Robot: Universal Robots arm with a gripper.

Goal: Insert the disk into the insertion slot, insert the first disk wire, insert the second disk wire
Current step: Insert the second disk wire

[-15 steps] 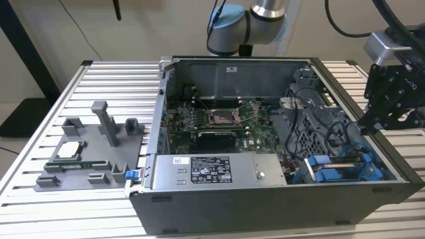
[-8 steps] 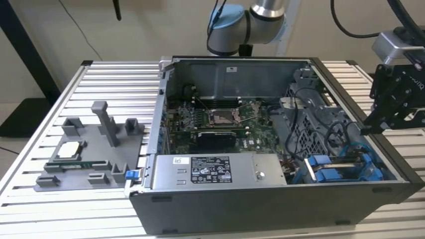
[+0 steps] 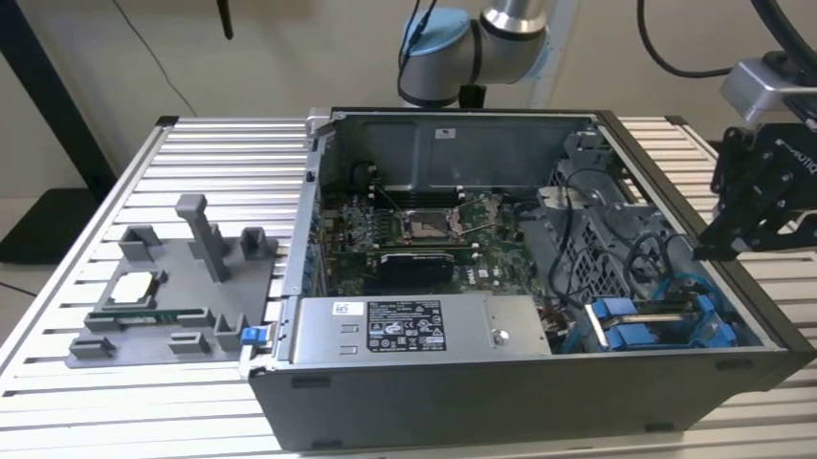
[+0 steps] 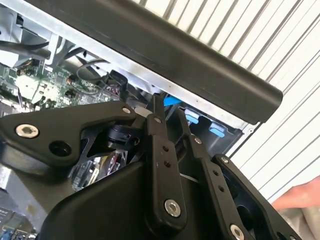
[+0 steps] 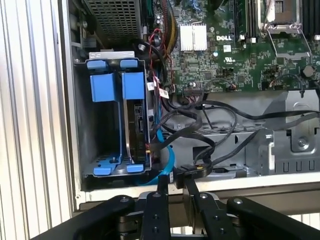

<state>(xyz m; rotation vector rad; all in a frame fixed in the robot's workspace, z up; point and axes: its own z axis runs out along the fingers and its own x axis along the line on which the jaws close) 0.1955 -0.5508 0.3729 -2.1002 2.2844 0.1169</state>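
The insertion slot (image 5: 106, 82) is a grey drive bay with blue rails in the open computer case, at the front on the exterior view's right (image 3: 653, 323). The disk (image 5: 137, 125) stands on edge inside the bay between blue caddy rails. A blue cable (image 5: 167, 159) and black wires (image 5: 200, 122) run to the disk's end; I cannot tell whether they are plugged in. My black gripper (image 3: 718, 246) hangs above the case's wall on the exterior view's right. In both wrist views its fingers (image 5: 176, 184) (image 4: 169, 112) stand slightly apart with nothing between them.
The green motherboard (image 3: 422, 229) fills the case's middle and a grey power-supply box (image 3: 408, 327) sits along its front. A grey fixture (image 3: 179, 287) with small parts rests on the slatted table (image 3: 77, 382) on the exterior view's left.
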